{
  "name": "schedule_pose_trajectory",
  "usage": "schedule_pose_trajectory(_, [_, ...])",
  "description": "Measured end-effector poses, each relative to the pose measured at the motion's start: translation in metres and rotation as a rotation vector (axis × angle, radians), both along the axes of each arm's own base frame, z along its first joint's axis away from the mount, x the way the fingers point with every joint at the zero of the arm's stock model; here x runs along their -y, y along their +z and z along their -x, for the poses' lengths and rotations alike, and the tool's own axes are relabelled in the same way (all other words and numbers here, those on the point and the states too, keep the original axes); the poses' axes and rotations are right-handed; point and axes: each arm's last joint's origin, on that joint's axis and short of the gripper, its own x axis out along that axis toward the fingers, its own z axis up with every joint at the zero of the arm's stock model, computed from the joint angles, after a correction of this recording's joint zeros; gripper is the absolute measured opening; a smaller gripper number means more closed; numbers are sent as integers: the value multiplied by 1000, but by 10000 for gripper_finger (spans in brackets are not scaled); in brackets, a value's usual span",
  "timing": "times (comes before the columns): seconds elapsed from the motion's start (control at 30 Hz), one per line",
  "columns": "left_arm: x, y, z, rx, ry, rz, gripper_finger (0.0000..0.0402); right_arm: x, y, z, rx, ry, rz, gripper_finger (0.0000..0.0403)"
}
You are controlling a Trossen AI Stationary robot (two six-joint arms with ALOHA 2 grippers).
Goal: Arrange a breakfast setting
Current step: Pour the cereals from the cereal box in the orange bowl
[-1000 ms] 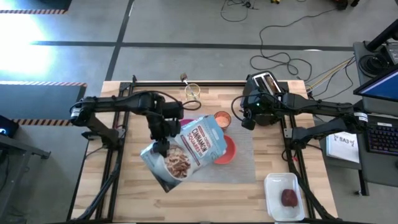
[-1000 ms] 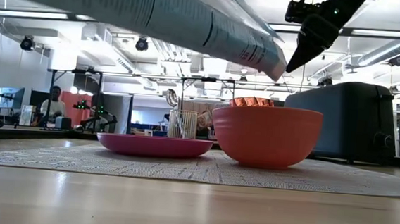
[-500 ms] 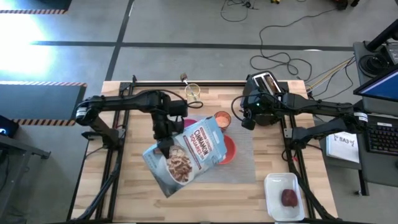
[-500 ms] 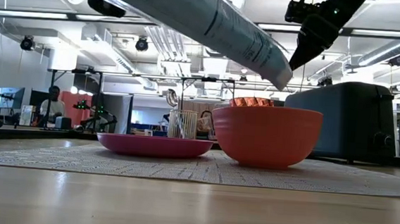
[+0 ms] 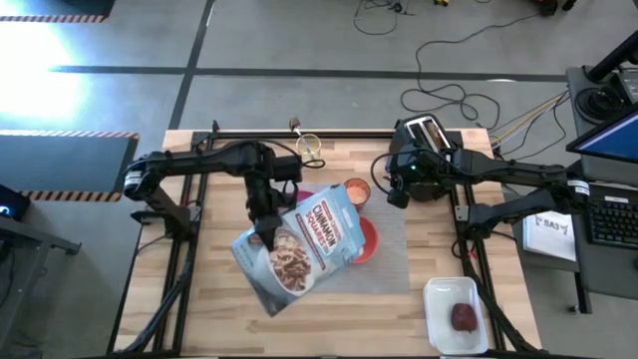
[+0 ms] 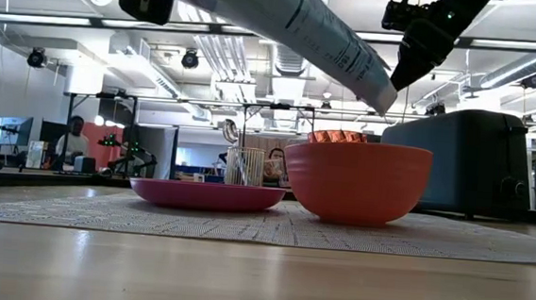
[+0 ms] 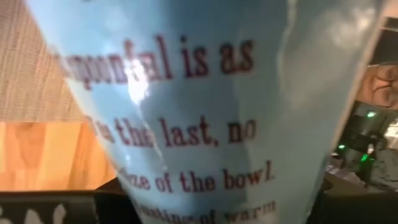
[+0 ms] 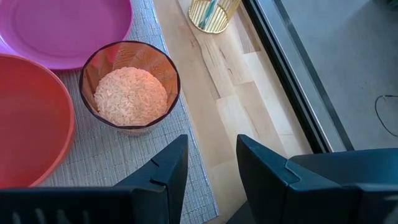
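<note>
My left gripper [image 5: 267, 227] grips a light-blue cereal bag [image 5: 299, 249], held in the air over the pink plate [image 6: 206, 195] and the red-orange bowl [image 6: 356, 180]. The bag [image 6: 296, 24] slants down toward the bowl, its low end just above the rim. Plate, bowl and the small orange-tinted cup [image 8: 129, 87], filled with pale grains, stand on the grey placemat [image 5: 399, 259]. My right gripper [image 8: 211, 168] hangs open above the placemat's far right corner, by the cup, with nothing between its fingers. The metal spoon stands in a clear glass [image 5: 308, 148]. My left gripper pinches the cereal bag at its long side edge [image 5: 261, 239], toward the end away from the bowl. The fingers come from the table's far left side and slant down. The bag is lifted clear and tilted, its other end [image 6: 378, 93] lowest, over the bowl.
A black toaster [image 5: 427, 135] stands at the far right, just behind my right gripper. A white tray [image 5: 439, 299] at the near right holds a dark-red fruit [image 5: 463, 316]. Bare wood lies left of and in front of the placemat.
My left gripper has rolled and shifted a little toward the table's right. The bag has tipped steeper: its held end has risen while its low end has stayed above the bowl. My right arm has kept still.
</note>
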Motion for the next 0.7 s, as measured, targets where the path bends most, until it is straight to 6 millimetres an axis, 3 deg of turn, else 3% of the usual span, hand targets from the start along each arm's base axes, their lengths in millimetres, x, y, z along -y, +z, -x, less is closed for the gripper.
schedule_pose_trajectory(0.7, [-16,-10,-10,-67,87,101,193,0,0,0,0,0,0,128])
